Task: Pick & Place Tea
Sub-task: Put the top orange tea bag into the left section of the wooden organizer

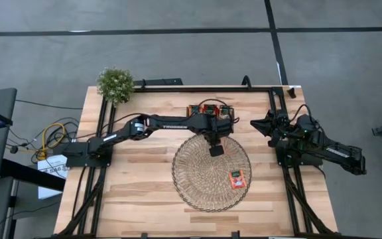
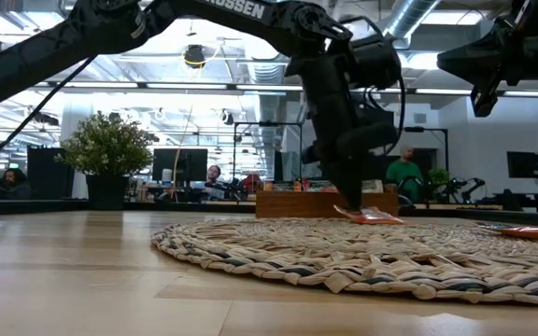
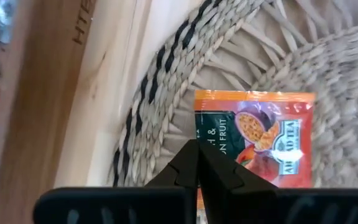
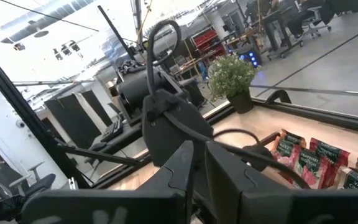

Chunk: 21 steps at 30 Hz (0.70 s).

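— Tea sachet (image 3: 253,143) — where is it right now?

— Between my left fingers (image 3: 197,165). They are pinched together on its near edge, and the red-orange packet lies tilted over the woven mat (image 1: 197,179), at the mat's far side, close to the wooden tray (image 1: 211,110).

— Is it touching the mat?

— In the low view one end of it sits low against the straw while my left gripper (image 2: 355,207) comes down on it from above; whether it rests fully I cannot tell.

— Any other tea about?

— A second sachet (image 1: 237,178) lies flat on the mat toward its right edge, well apart from the one I hold. More packets (image 1: 209,109) stand packed in the tray at the back of the bench (image 1: 138,192).

— And your right arm?

— It waits at the right side of the bench, raised clear of the surface, my right gripper (image 1: 260,123) with its fingers (image 4: 185,171) drawn close together around nothing.

— Anything else on the bench?

— A small potted plant (image 1: 115,83) at the far left corner.
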Available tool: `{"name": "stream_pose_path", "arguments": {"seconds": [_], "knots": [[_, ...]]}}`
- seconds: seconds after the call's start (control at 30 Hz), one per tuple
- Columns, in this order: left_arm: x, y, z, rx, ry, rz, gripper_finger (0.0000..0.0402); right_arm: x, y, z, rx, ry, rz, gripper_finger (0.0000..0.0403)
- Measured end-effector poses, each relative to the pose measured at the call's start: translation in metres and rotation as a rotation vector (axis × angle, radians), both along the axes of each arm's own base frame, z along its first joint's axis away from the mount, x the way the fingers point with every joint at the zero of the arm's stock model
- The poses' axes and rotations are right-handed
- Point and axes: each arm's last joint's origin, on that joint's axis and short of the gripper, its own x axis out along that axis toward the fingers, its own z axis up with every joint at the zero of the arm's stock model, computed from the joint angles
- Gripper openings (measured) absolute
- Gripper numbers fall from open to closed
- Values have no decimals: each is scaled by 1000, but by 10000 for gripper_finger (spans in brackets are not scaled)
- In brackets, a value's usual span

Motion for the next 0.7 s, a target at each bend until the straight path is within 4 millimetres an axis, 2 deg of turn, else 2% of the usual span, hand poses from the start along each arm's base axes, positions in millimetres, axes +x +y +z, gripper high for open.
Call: {"name": "stream_pose_path", "arguments": {"seconds": [0.27, 0.47, 0.57, 0.7], "knots": [[-13, -1, 45, -3, -47, -11, 0, 0, 0, 0, 0, 2, 1, 33], [-30, -4, 82, -8, -53, -15, 0, 0, 0, 0, -1, 1, 1, 33], [-33, -4, 91, -6, -73, -15, 0, 0, 0, 0, -1, 1, 2, 33], [-33, -5, 92, -27, -82, 5, 0, 0, 0, 0, -1, 1, 2, 33]]}}
